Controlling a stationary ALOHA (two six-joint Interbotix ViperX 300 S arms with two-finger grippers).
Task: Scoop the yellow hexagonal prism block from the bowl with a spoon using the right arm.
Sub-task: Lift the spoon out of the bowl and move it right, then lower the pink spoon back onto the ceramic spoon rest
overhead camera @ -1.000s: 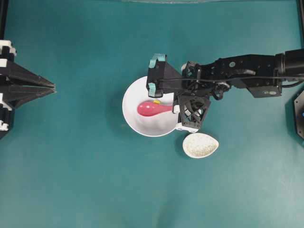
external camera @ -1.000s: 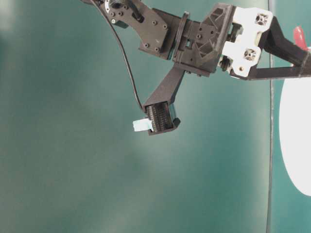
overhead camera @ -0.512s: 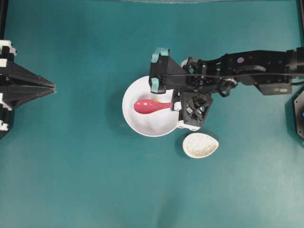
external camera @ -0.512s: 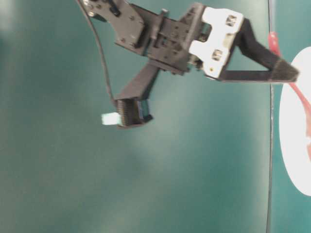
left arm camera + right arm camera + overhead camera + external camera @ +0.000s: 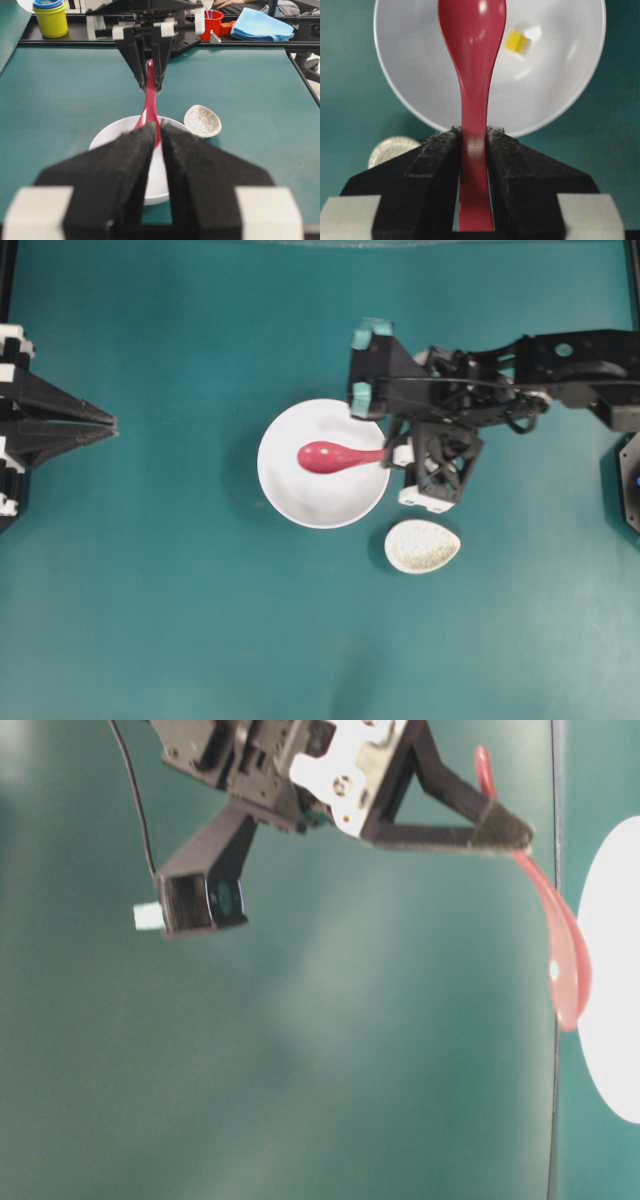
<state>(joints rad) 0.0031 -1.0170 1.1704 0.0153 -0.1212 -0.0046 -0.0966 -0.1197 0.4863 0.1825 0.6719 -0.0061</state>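
Spoon held above the bowl

On the teal surface (image 5: pixel 150 590), the white bowl (image 5: pixel 290 495) holds the yellow block (image 5: pixel 516 41); above the bowl, the right claw (image 5: pixel 472 142) grips the pink-red spoon (image 5: pixel 335 456) by its handle; the left claw (image 5: pixel 156 150), well apart from the bowl, is nearly closed and empty.

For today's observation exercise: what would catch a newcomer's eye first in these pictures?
The glossy red spoon, clamped by its handle in the right gripper, hangs over the big white bowl mid-table. In the bowl beside the scoop lies a tiny yellow block. A small speckled dish sits just beside the bowl.
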